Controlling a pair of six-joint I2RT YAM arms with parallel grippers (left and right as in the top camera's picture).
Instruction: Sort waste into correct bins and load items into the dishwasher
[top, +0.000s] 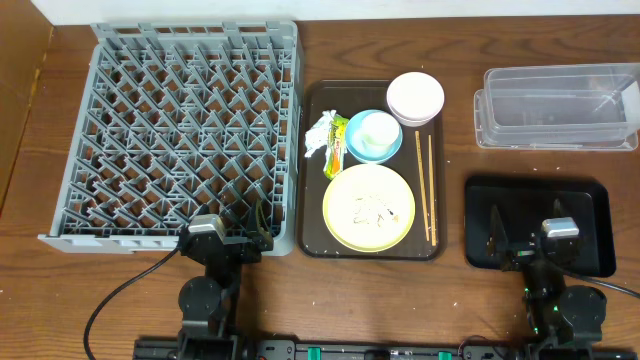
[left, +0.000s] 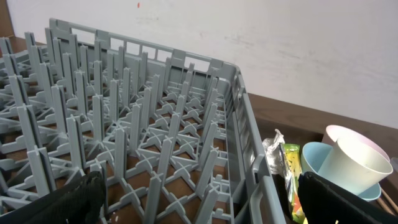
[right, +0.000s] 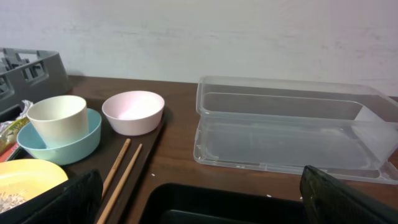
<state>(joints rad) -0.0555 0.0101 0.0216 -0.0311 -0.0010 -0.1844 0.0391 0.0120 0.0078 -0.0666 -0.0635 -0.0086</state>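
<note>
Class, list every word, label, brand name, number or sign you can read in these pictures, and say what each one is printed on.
No text can be read in any view.
yellow-green packet: it may carry print, but it is too small and blurred to read.
grey dish rack, clear tub, black tray: no markings show.

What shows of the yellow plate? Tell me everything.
The yellow plate is round, pale, plastic-looking, with a low rim. It lies flat on the near half of the dark brown serving tray, whitish rice-like scraps scattered at its middle. The light blue bowl sits just beyond it; the wooden chopsticks lie close along its right side.
</note>
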